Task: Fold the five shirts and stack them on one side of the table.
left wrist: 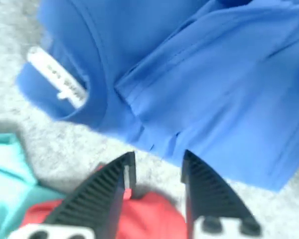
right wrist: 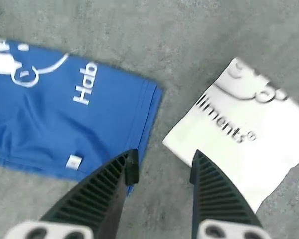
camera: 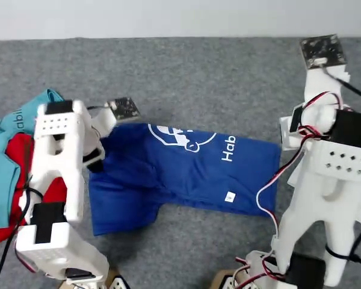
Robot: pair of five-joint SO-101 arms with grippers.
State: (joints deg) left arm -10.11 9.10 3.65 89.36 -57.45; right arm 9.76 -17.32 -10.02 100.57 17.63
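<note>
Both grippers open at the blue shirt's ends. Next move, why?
Probably lower the right gripper and pinch the blue shirt at its hem corner: it hangs open beside that edge, the left gripper hangs open by the collar end, and the shirt lies stretched out.

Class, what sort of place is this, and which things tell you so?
Probably a robotics test bench for folding laundry: two white robot arms at a grey table, a blue shirt spread between them, other shirts heaped nearby.

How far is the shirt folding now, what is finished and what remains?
Done: the white shirt looks folded. In hand: the blue shirt lies spread out, left gripper and right gripper open near its ends. To do: the teal shirt and red shirt lie heaped, unfolded.
</note>
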